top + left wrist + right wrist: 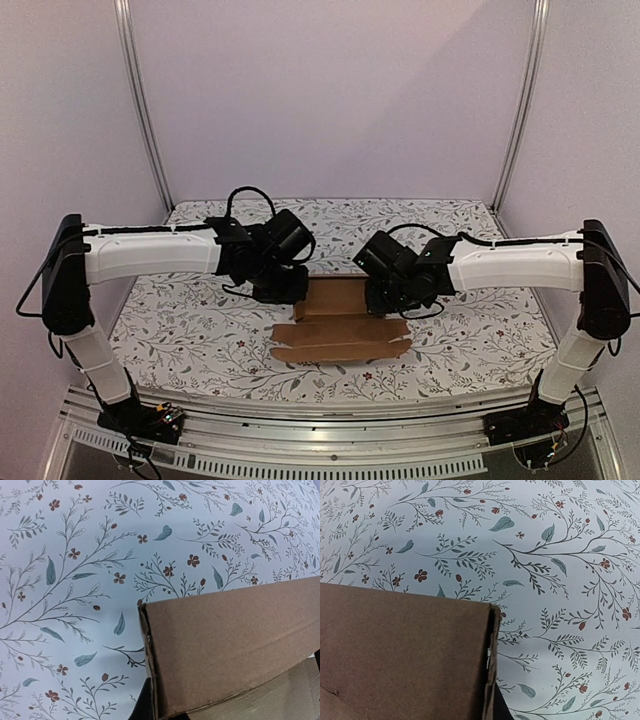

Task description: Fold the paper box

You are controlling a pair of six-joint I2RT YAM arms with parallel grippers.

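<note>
The paper box [340,325] is plain brown cardboard, partly folded, lying mid-table with a flat flap toward me and a raised panel behind. My left gripper [283,290] is at the panel's left end and my right gripper [386,298] is at its right end. In the left wrist view the box [230,645] fills the lower right. One black finger [141,705] presses the outside of its doubled end wall, with the gripper [152,711] closed on that wall. In the right wrist view the box [405,650] fills the lower left. One black finger [501,709] lies against its end wall, with the gripper [492,711] closed on it. The inner fingers are hidden.
The table wears a white cloth with a floral print [200,320]. White walls and metal posts [145,110] enclose the back and sides. A metal rail [330,415] runs along the near edge by the arm bases.
</note>
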